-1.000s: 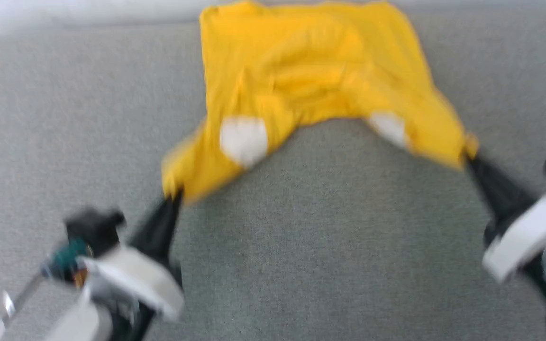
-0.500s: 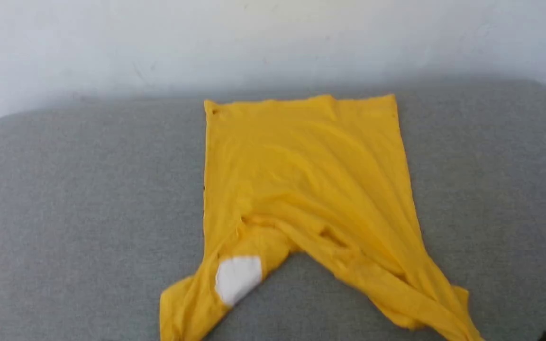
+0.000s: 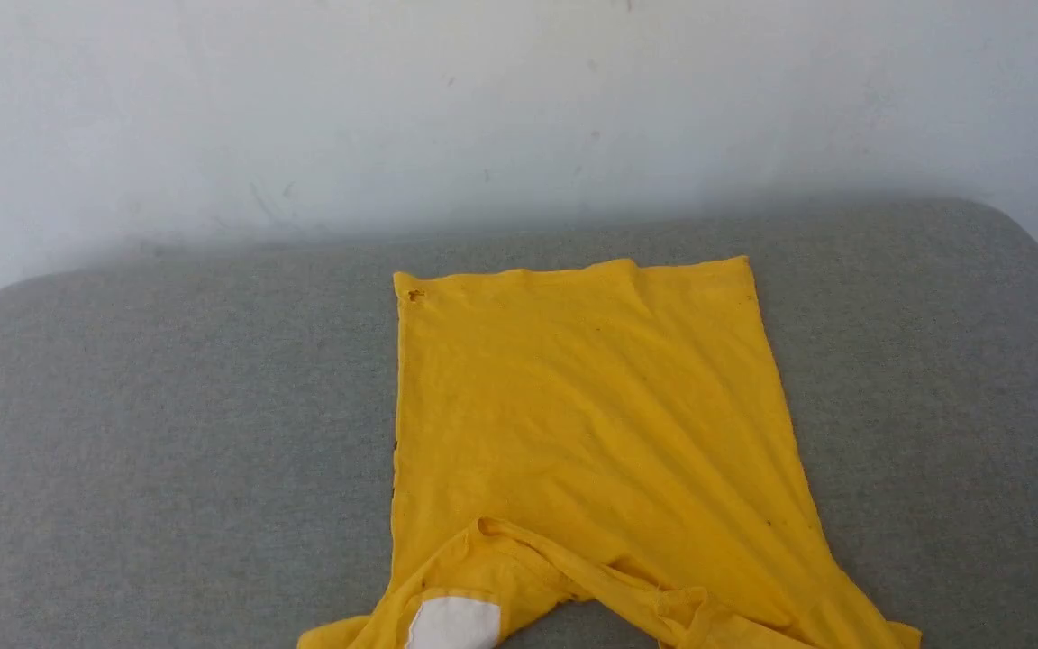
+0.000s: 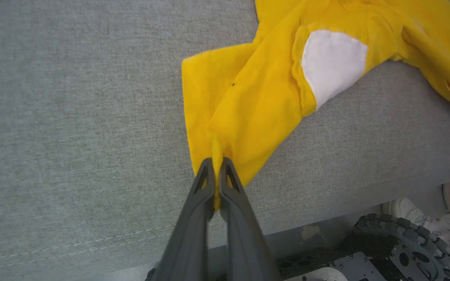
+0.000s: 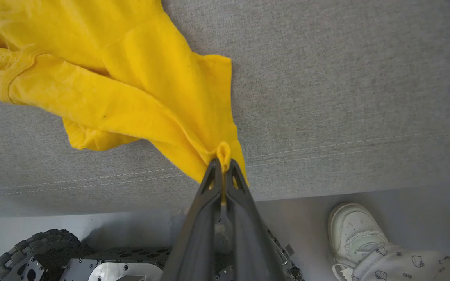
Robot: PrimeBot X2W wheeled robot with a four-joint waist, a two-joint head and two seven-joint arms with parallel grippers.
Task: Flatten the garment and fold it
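The garment (image 3: 591, 424), a bright yellow T-shirt, lies plain side up on the grey cushioned surface (image 3: 168, 433), its hem toward the wall and its body fairly smooth. A white patch (image 3: 451, 624) peeks out at the near left. In the left wrist view my left gripper (image 4: 216, 160) is shut on a pinch of one yellow sleeve (image 4: 225, 113), beside the white patch (image 4: 332, 62). In the right wrist view my right gripper (image 5: 222, 160) is shut on the other sleeve (image 5: 193, 113), close to the surface's near edge. The collar area between the sleeves is bunched.
A white wall (image 3: 519, 108) stands behind the cushioned surface. Below the near edge show my base's wheels (image 4: 412, 238) (image 5: 33, 249) and a person's white shoe (image 5: 356, 230) with a printed trouser leg beside it.
The head camera has tilted up, so both grippers left its view and the wall came in. The shirt's body now lies longer and smoother, drawn toward the near edge.
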